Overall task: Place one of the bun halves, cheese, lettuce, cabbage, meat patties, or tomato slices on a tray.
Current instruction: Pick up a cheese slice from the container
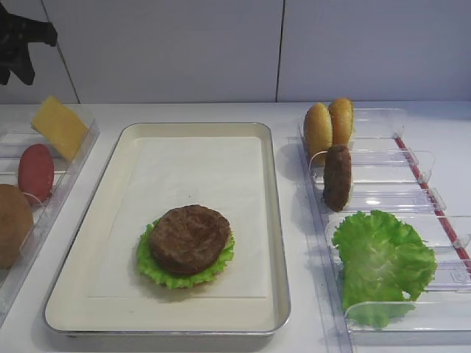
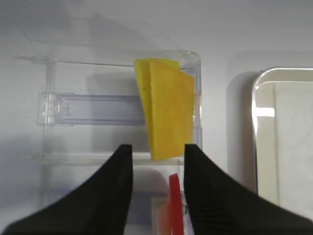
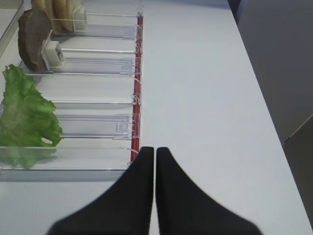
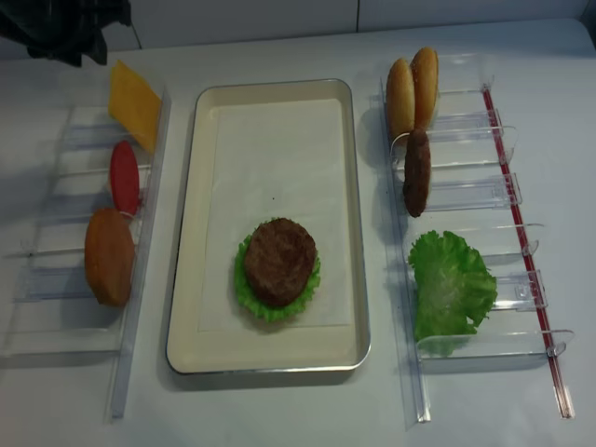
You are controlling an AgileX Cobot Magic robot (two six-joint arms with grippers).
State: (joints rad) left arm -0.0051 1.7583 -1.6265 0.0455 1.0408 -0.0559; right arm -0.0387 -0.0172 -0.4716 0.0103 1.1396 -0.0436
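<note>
Thin square yellow-orange cheese slice stands tilted in the far slot of the left clear plastic rack, just beside the tray's far left corner. Left hand hovers above it, black fingers partly open, empty, the slice's lower edge showing between the tips. In the same rack, nearer: flat red oval tomato slice, then a rounded golden-tan bun half.

Large rectangular cream tray with metal rim and white paper liner lies mid-bench; on the liner a frilly green lettuce leaf carries a dark brown rough meat patty.

Right clear rack: two bun halves on edge, another patty on edge, a loose lettuce leaf.

Right hand is over the white bench beside that rack, fingertips together, holding nothing.
</note>
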